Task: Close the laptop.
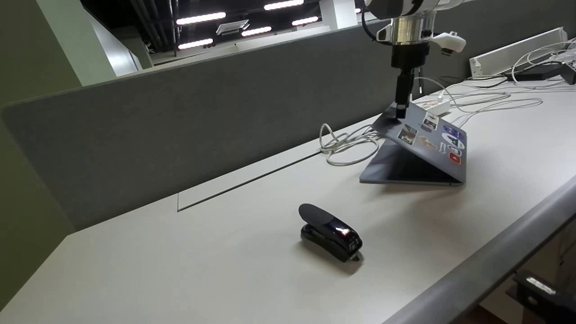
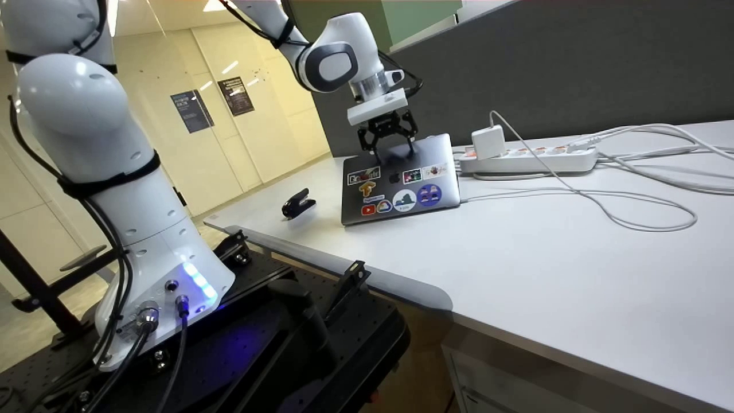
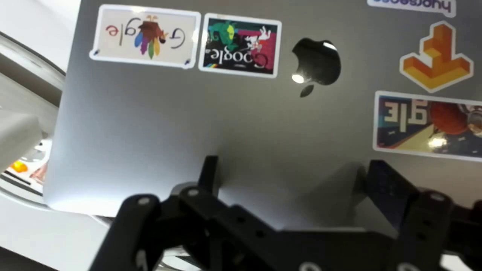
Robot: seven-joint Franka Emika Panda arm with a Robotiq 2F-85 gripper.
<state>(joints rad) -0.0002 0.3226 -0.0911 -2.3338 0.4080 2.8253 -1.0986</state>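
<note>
"Where's the laptop [image 2: 400,179]?"

"On the desk [image 2: 545,252], its lid [image 1: 434,135] partly closed, slanting over the base [image 1: 380,164]."

"And the gripper [image 2: 394,154]?"

"Near the lid's raised edge, fingers [image 3: 208,175] spread wide, holding nothing; the tips seem to touch the outer side."

"Around it?"

"A power strip [image 2: 527,163] just beside the laptop, and a black stapler [image 1: 335,229] apart from it, on the opposite side."

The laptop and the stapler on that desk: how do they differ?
The laptop is far larger than the stapler. The laptop is silver-grey; the stapler is black. The laptop bears colourful stickers; no such stickers show on the stapler. The robot's gripper is at the laptop, away from the stapler. Both rest on the desk.
</note>
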